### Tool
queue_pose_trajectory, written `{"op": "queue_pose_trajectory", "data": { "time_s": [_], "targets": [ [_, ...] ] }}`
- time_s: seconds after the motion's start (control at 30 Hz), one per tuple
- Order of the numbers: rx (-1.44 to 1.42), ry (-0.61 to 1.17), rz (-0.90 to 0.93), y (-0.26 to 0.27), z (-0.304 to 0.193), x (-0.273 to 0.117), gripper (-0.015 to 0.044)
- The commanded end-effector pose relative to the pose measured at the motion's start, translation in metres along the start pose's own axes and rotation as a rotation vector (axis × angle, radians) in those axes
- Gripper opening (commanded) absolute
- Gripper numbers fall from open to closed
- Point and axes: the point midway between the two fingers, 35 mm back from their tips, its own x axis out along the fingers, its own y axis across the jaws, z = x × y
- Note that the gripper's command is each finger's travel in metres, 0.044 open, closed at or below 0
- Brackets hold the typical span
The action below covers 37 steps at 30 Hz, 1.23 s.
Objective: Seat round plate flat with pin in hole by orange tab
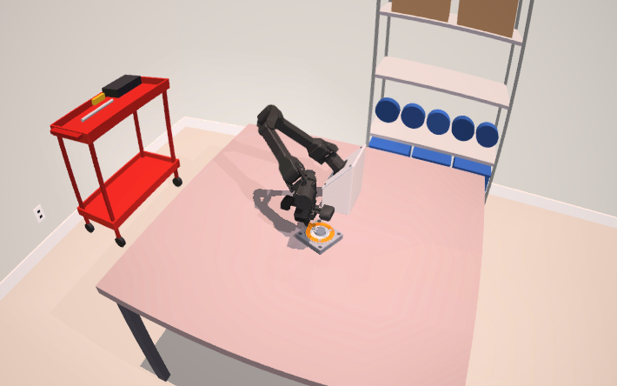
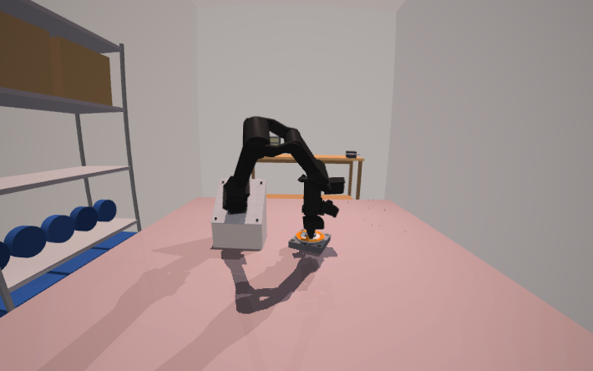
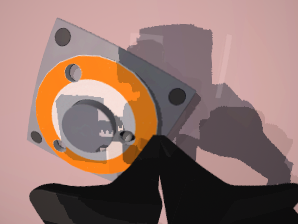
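The round plate (image 1: pixel 308 235) (image 2: pixel 321 236) (image 3: pixel 46 105), an orange ring around a white middle, sits around the grey post (image 1: pixel 320 230) (image 3: pixel 80 125) on the square grey base (image 1: pixel 330 242) (image 2: pixel 306 247) (image 3: pixel 92 49). The wrist view shows three holes in the plate: one at upper left, one at lower left and one right of the post. I cannot make out the tab or pin, nor tell whether the plate lies flat. My gripper (image 1: pixel 308 223) (image 2: pixel 310 236) (image 3: pixel 157 140) is shut and empty, its tips at the plate's edge; contact is unclear.
The white block (image 1: pixel 341 194) (image 2: pixel 239 236) carrying the arm stands beside the base on the pink table (image 1: pixel 253 287) (image 2: pixel 382 299). A red cart (image 1: pixel 134 179) and a shelf rack (image 1: pixel 440 79) (image 2: pixel 59 177) stand beyond the table.
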Motion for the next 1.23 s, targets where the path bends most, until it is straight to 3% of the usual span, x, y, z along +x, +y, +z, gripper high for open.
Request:
{"op": "queue_pose_trajectory", "data": {
  "time_s": [0.0,0.47,1.2],
  "targets": [
    [0.001,0.005,0.005,0.001,-0.004,0.001,0.0],
    [0.001,0.005,0.007,0.003,-0.008,-0.043,0.0],
    [-0.012,0.006,0.001,0.004,-0.008,-0.036,0.0]
  ]
}}
